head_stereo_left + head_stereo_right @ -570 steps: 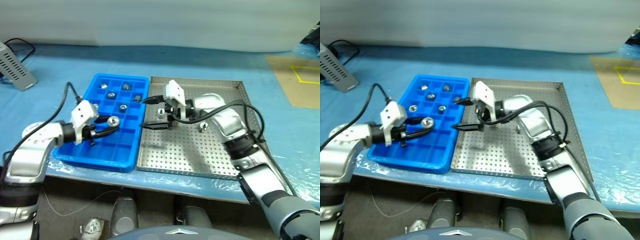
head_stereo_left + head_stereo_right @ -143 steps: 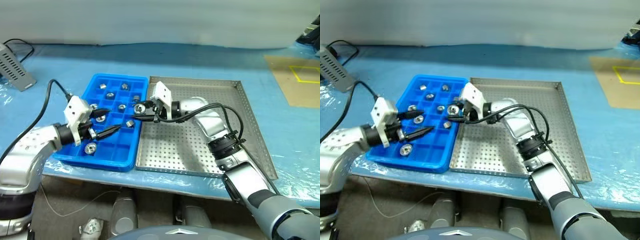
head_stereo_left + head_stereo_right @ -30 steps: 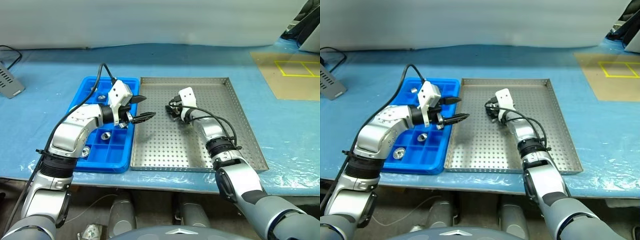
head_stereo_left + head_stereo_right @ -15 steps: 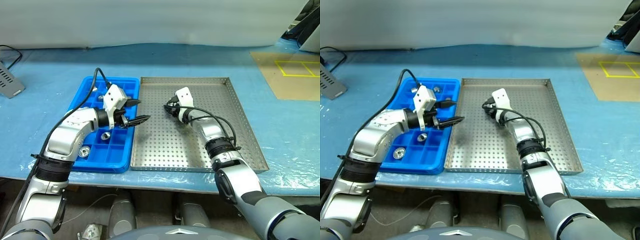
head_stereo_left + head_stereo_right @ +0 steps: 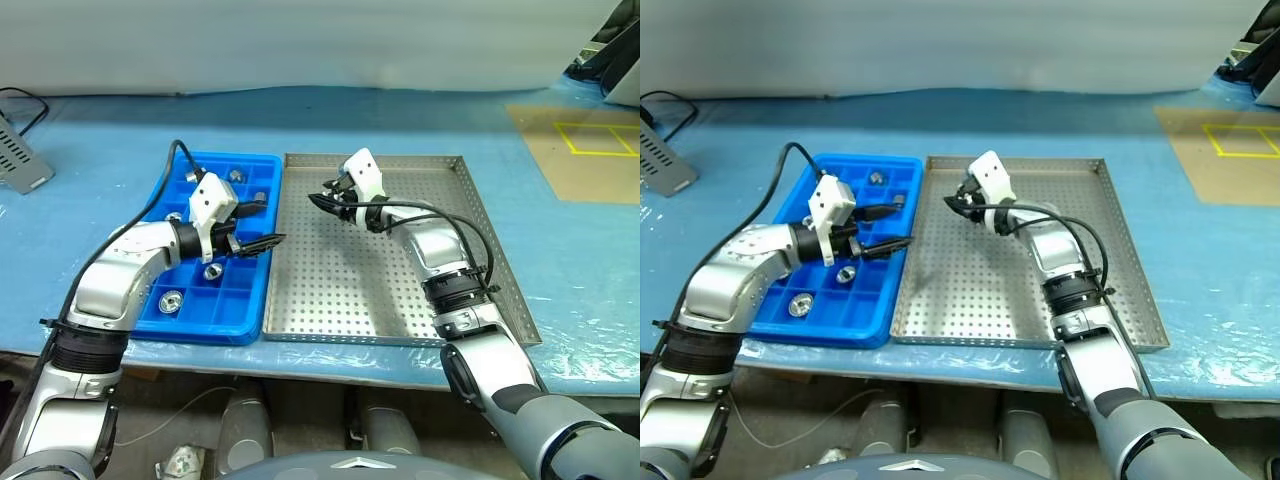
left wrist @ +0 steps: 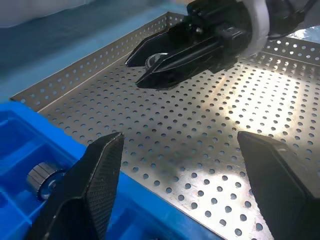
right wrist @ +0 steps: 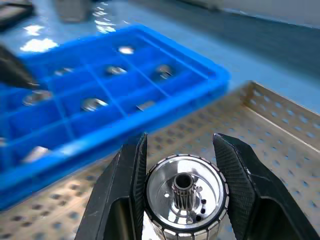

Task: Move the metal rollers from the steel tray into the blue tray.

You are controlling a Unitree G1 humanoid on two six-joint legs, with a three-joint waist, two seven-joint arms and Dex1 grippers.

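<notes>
- Workspace: a table covered in blue sheeting (image 5: 420, 120) carries the bright blue rectangular plastic tray with a grid of square compartments (image 5: 258, 296) on the left and the large square silver-grey steel tray with a perforated floor and low rims (image 5: 505, 290) on the right. The 2 trays lie side by side, their long edges just beside each other.
- Right gripper (image 5: 318, 199): raised above the far left part of the steel tray, pointing left toward the blue tray. Its 2 black fingers (image 7: 127, 175) are pinched on 1 shiny round metal roller with a ribbed rim and a small toothed centre shaft (image 7: 186, 191). The roller is held clear of the perforated floor.
- Left gripper (image 5: 258, 226): hangs over the right edge of the blue tray, pointing right toward the steel tray. Its 2 black fingers (image 6: 95, 185) are spread apart with nothing between them. The 2 grippers face each other and stay apart.
- Blue tray contents: several small silver-grey rollers (image 5: 170, 298) sit in separate compartments. 1 lies near the near left corner, 1 (image 5: 211, 271) lies just under the left gripper, and others (image 5: 236, 177) lie in the far rows.
- Steel tray contents: the visible floor carries no loose roller.
- Surroundings: a grey ribbed device (image 5: 20, 165) lies at the far left of the table. A brown panel with yellow line markings (image 5: 585, 150) lies at the far right.
</notes>
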